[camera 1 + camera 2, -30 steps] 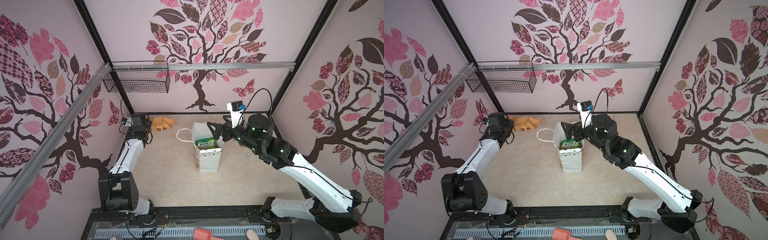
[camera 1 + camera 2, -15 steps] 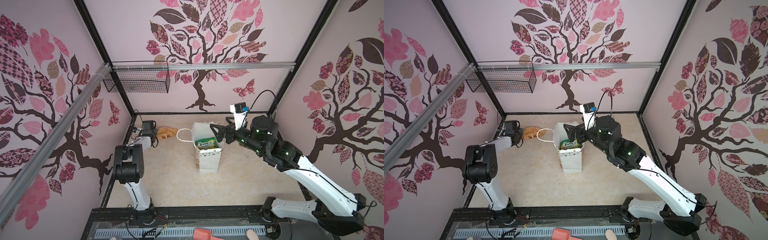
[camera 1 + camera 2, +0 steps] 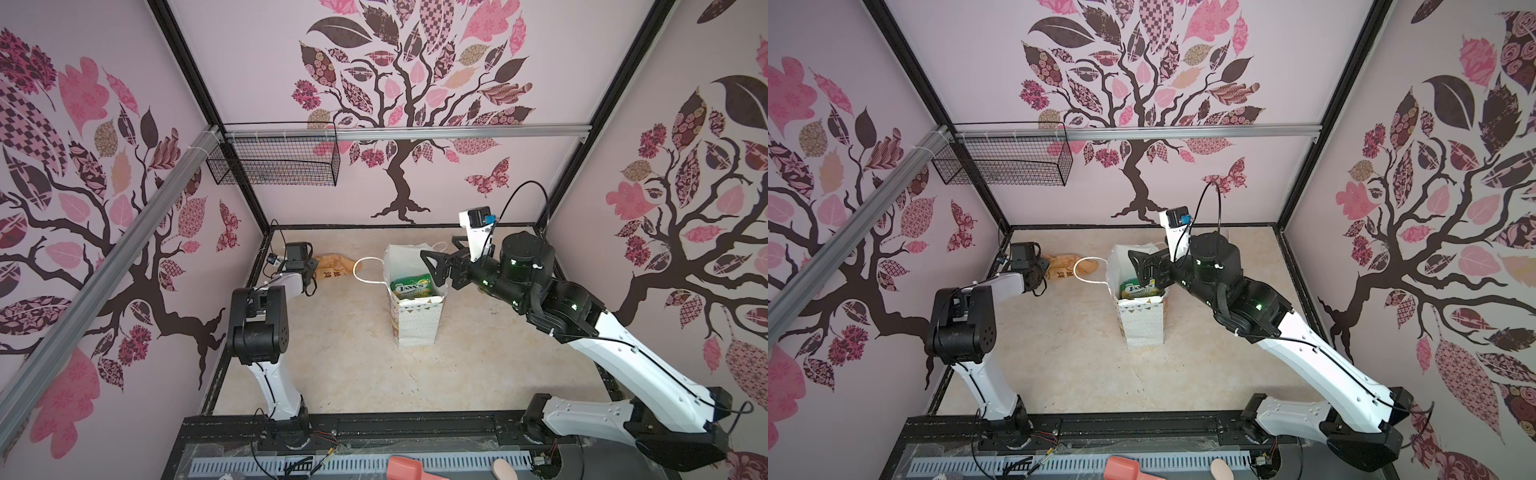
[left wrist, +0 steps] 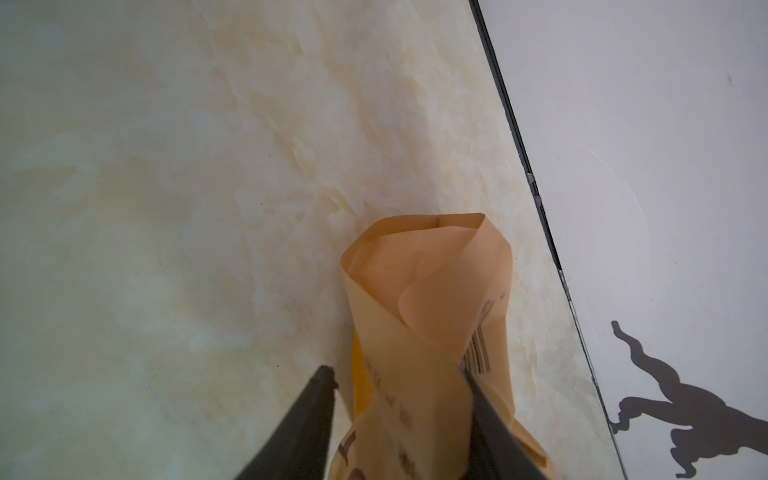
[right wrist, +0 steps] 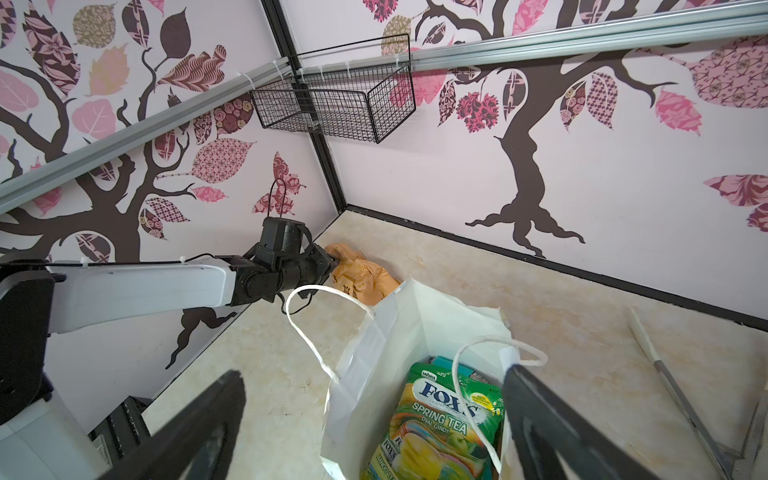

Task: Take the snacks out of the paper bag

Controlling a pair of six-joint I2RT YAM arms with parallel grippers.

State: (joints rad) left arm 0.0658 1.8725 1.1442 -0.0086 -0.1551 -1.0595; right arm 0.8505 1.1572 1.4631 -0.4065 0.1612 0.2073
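- While right claw (image 5: 372,372), spread wide, hangs over the central bag (image 3: 415,328), green snacks (image 5: 440,424) lie inside; a finger (image 5: 540,415) may snag the handle (image 5: 490,339), tipping it.
- Left claw (image 4: 395,370), jaws apart, straddles tan snack (image 4: 428,282), far left.

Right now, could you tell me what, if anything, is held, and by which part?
Nothing is gripped: the left gripper stands open around the tan packet; the right gripper is open and empty.

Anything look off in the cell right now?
Nothing spilled. The paper bag stands upright, but its back rim is bent and one rope handle droops inside across the green packet, a possible snag. The tan packet lies crumpled near the back-left corner.
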